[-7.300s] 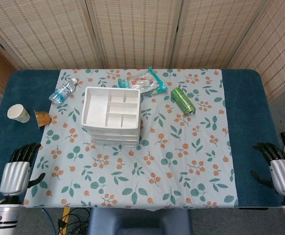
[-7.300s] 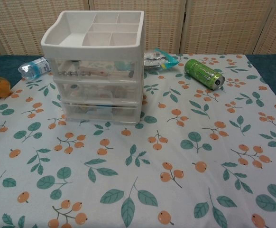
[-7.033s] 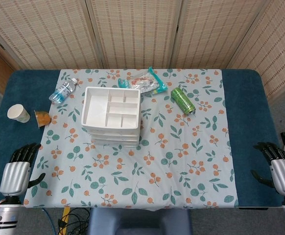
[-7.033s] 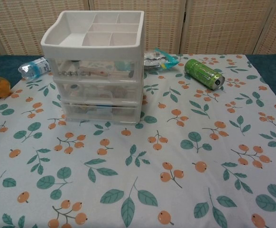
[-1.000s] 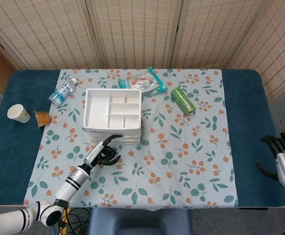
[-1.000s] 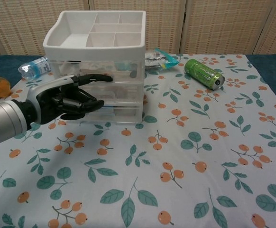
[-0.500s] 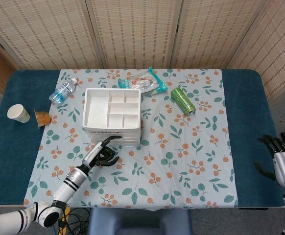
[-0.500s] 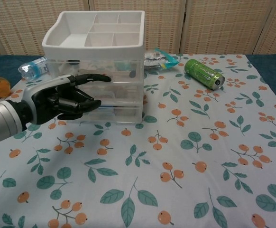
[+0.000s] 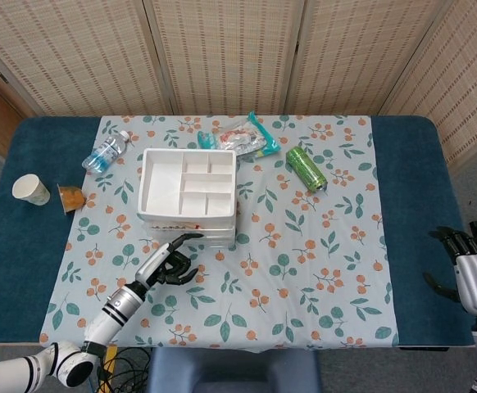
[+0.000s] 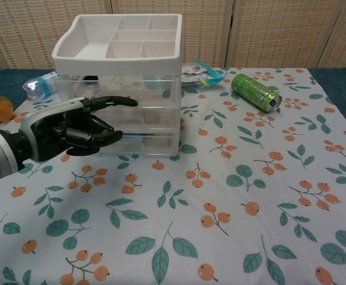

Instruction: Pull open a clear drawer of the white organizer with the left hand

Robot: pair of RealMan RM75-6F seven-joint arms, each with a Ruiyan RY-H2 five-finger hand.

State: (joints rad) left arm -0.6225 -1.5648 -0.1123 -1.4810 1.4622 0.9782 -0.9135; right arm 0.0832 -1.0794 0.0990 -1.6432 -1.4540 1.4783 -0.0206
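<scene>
The left hand (image 10: 72,129) is at the front face of the organizer (image 9: 188,182), which stands left of centre on the floral cloth (image 9: 304,270). One finger reaches forward along a clear drawer (image 10: 138,101) front in the upper part of the stack while the others curl in below it. Whether the fingertips actually hook a drawer lip cannot be told from either view, nor whether any drawer has started out. The right hand (image 9: 472,274) rests apart at the table's right edge, fingers spread, holding nothing.

Risks, as judged from this pose: the organizer is light plastic and unbraced, so a pull may drag or tip the whole unit toward the robot rather than slide one drawer. A shallow hold on smooth clear plastic may slip off. Curled fingers pressing a lower drawer front could catch two drawers at once.

Containers: the organizer's white top tray (image 10: 118,37) is divided into several compartments, all of which look empty. The clear drawers hold small mixed items, too blurred through the plastic to name. A bottle (image 9: 105,152) lies behind and left of the organizer, a green can (image 9: 306,169) lies on its side to the right, and a paper cup (image 9: 31,189) stands at the far left.
</scene>
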